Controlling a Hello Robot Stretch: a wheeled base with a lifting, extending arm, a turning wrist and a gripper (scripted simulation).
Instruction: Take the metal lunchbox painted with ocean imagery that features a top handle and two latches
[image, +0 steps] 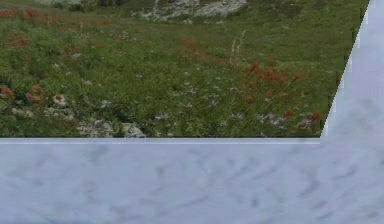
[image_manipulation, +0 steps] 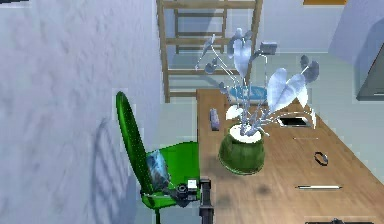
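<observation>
A small bluish box-like thing with a mottled painted surface lies at the seat of a green chair in the arm side view; I cannot make out a handle or latches on it. My gripper shows just below it at the picture's bottom, left of the two white marked squares on the dark arm. With the bluish thing and the chair seat right at its far end, I cannot tell whether it holds anything.
A wooden table stands right of the chair with a green pot of pale leaves, a dark bar, a phone, a ring and a pen. A ladder shelf stands behind. Ahead hangs a meadow picture on a pale wall.
</observation>
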